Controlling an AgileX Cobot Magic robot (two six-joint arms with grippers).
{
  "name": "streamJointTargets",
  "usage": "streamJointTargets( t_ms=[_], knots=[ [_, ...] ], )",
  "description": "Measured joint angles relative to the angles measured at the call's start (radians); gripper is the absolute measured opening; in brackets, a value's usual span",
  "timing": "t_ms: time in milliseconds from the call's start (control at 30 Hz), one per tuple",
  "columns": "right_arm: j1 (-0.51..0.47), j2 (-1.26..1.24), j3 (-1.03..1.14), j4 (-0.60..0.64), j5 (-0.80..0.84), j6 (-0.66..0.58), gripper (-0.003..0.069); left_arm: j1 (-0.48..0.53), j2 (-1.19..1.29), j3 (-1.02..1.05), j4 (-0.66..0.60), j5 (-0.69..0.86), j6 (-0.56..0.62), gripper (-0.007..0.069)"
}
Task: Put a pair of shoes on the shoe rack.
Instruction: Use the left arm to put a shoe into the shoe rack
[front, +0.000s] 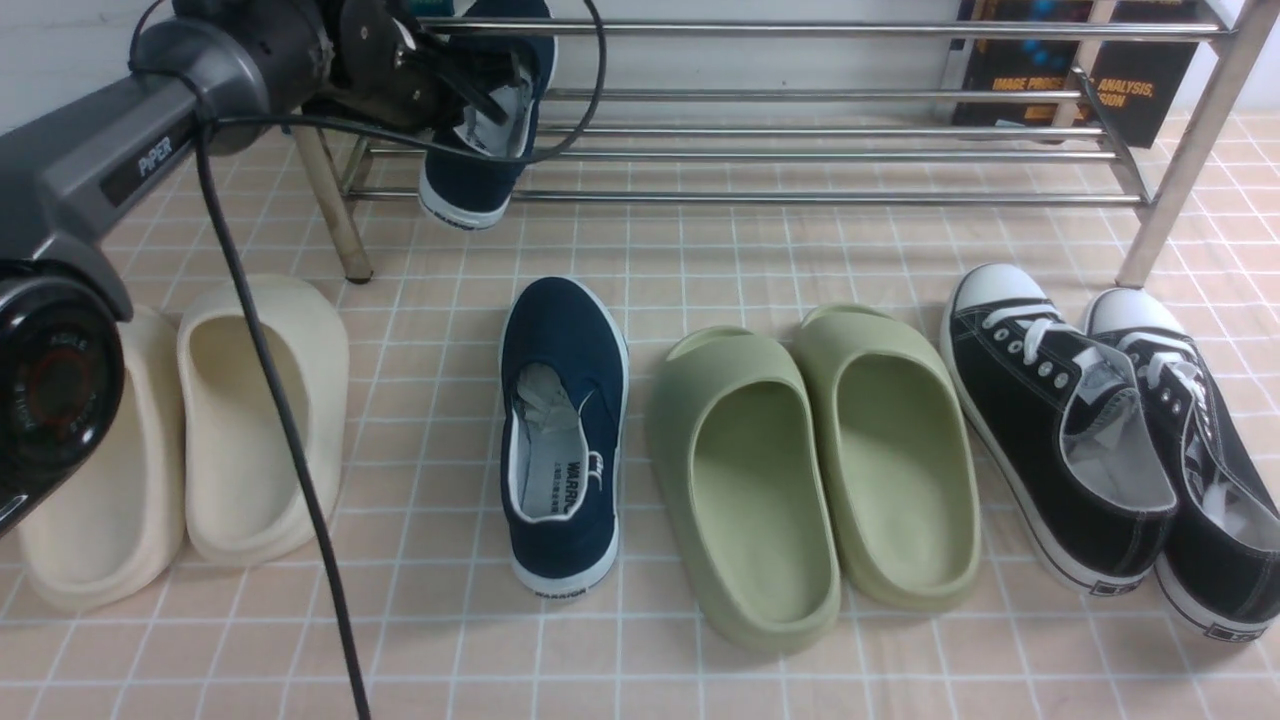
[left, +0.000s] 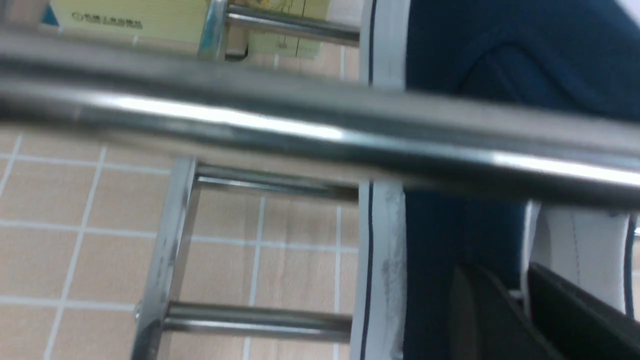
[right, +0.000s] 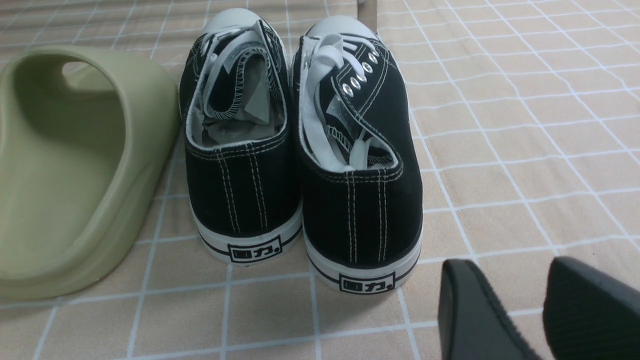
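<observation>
One navy-blue shoe (front: 468, 195) hangs tilted at the left end of the silver shoe rack (front: 800, 155), heel low and toe up past the top rod. My left gripper (front: 470, 85) is shut on its white-trimmed collar. In the left wrist view the gripper (left: 520, 292) pinches the collar of that shoe (left: 500, 50) behind a rack rod (left: 250, 120). The other navy shoe (front: 563, 340) lies on the tiled floor in the middle, toe toward the rack. My right gripper (right: 510, 272) is open over bare floor and holds nothing; the front view does not show it.
Cream slides (front: 250, 420) sit at the left under my left arm's cable (front: 280, 420). Green slides (front: 800, 470) lie right of the floor shoe. Black lace-up sneakers (front: 1080, 430) stand at the right, just ahead of my right gripper. Books (front: 1060, 80) lean behind the rack.
</observation>
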Motion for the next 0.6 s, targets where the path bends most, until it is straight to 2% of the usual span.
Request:
streamJointTargets(
  t_ms=[167,233,333,533,600],
  knots=[
    [0.000,0.000,0.000,0.000,0.000,0.000,0.0239,0.001,0.009,-0.015,0.016,0.002,-0.012,0.0210],
    [0.000,0.000,0.000,0.000,0.000,0.000,0.0239,0.001,0.002,-0.028,0.019,0.039,-0.013,0.0268],
    [0.000,0.000,0.000,0.000,0.000,0.000,0.0239,0.001,-0.034,-0.042,0.019,0.130,-0.013,0.0312],
    [0.000,0.000,0.000,0.000,0.000,0.000,0.0239,0.001,-0.165,-0.055,0.025,0.297,0.062,0.0309],
    [0.000,0.000,0.000,0.000,0.000,0.000,0.0239,-0.007,-0.203,-0.060,0.022,0.366,0.111,0.0259]
  ],
)
